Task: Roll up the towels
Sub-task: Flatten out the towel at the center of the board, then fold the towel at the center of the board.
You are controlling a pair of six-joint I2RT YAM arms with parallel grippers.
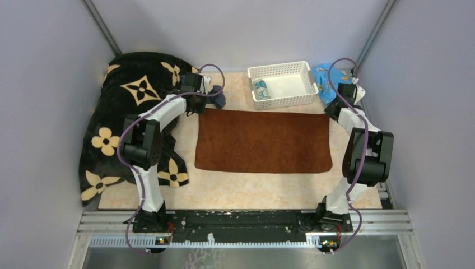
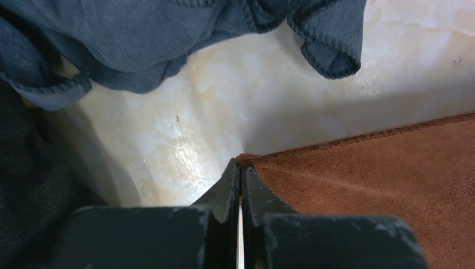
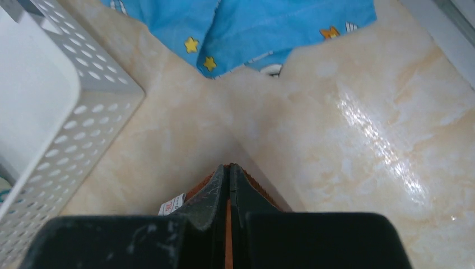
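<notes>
Tag (image 3: 172, 205), small and white with dark print, at a corner of the brown towel (image 1: 263, 141), just left of the right pincer (image 3: 228, 171); print too small to read. Yellow stars and small cartoon figures printed on the bright blue cloth (image 3: 269, 28) beyond.

Brown towel spread flat in the middle of the table (image 1: 241, 188), long side running left to right. Left pincer (image 2: 241, 168) at its far left corner, jaws pressed together, tip of the corner drawn in between them. Right pincer at the far right corner, jaws likewise closed, a strip of brown cloth showing in the slit between them.

Grey-blue towel (image 2: 168, 39) bunched just beyond the left pincer, apart from the brown towel, bare table between. Black flowered blanket (image 1: 134, 89) heaped at the far left. Teal-and-white towel (image 1: 261, 88) inside the white basket (image 1: 278, 66), at its left end. Basket just beyond the brown towel's far edge, between the two pincers and nearer the right one. Blue cloth to the right of the basket, just past the right pincer.
</notes>
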